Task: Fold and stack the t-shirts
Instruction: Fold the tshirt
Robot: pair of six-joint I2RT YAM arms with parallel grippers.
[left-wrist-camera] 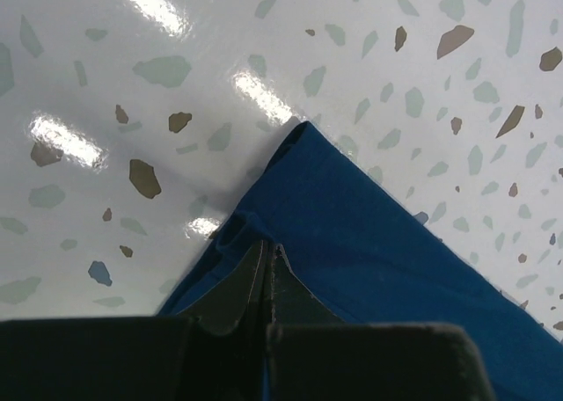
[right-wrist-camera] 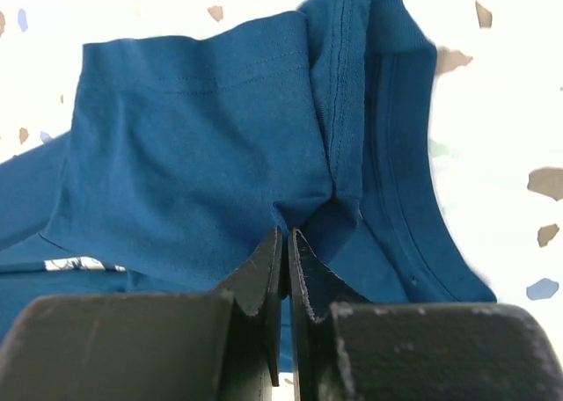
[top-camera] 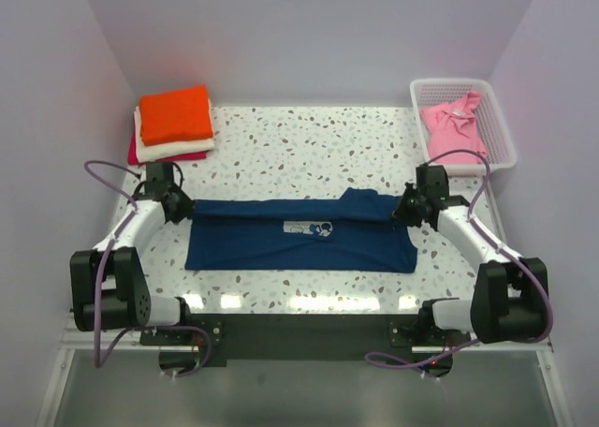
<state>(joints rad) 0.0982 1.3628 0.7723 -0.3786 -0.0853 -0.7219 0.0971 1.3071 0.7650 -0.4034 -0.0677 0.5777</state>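
The navy blue t-shirt (top-camera: 299,235) lies stretched across the middle of the table, partly folded lengthwise, its small white chest graphic (top-camera: 307,228) facing up. My left gripper (top-camera: 182,210) is shut on the shirt's far-left corner; in the left wrist view the jaws (left-wrist-camera: 268,247) pinch the blue cloth (left-wrist-camera: 369,243). My right gripper (top-camera: 404,212) is shut on the far-right edge, where the cloth bunches; in the right wrist view the jaws (right-wrist-camera: 287,236) pinch a fold of hemmed cloth (right-wrist-camera: 193,146). A pink t-shirt (top-camera: 453,125) lies crumpled in the basket. Folded orange (top-camera: 175,113), cream (top-camera: 168,150) and magenta (top-camera: 138,154) t-shirts are stacked at the far left.
The white lattice basket (top-camera: 500,127) stands at the far right corner. The speckled tabletop (top-camera: 309,141) is walled in at the back and both sides. Both arm bases sit at the near edge.
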